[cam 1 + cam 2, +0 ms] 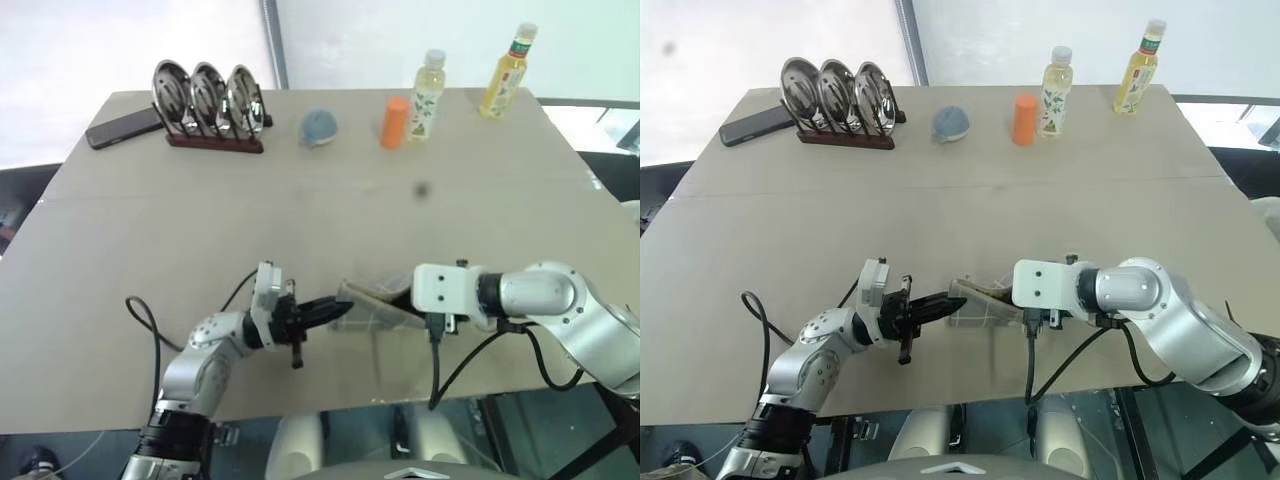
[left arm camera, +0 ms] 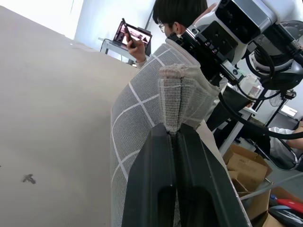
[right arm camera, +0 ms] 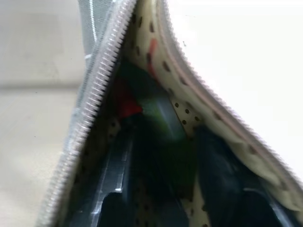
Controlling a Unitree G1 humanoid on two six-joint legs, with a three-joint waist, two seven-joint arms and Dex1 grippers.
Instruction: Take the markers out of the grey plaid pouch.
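Observation:
The grey plaid pouch point(image 1: 372, 306) is held just above the table's near edge, between my two hands. My left gripper point(image 1: 338, 308) is shut on the pouch's fabric end tab point(image 2: 170, 101). My right gripper point(image 3: 163, 142) reaches into the unzipped mouth from the other end, its dark fingers point(image 3: 118, 189) standing apart against the speckled lining point(image 3: 187, 113). Between and beyond them, deep inside, lie the markers: a red one point(image 3: 127, 105) and a green one point(image 3: 158, 113). In the head views the pouch wall hides the right fingertips and the markers.
Along the table's far edge stand a rack of three metal lids point(image 1: 205, 100), a black phone point(image 1: 125, 127), a blue-grey ball point(image 1: 319, 127), an orange cylinder point(image 1: 394, 122) and two bottles point(image 1: 428, 95) point(image 1: 508, 72). A person point(image 2: 177, 14) sits off to my right.

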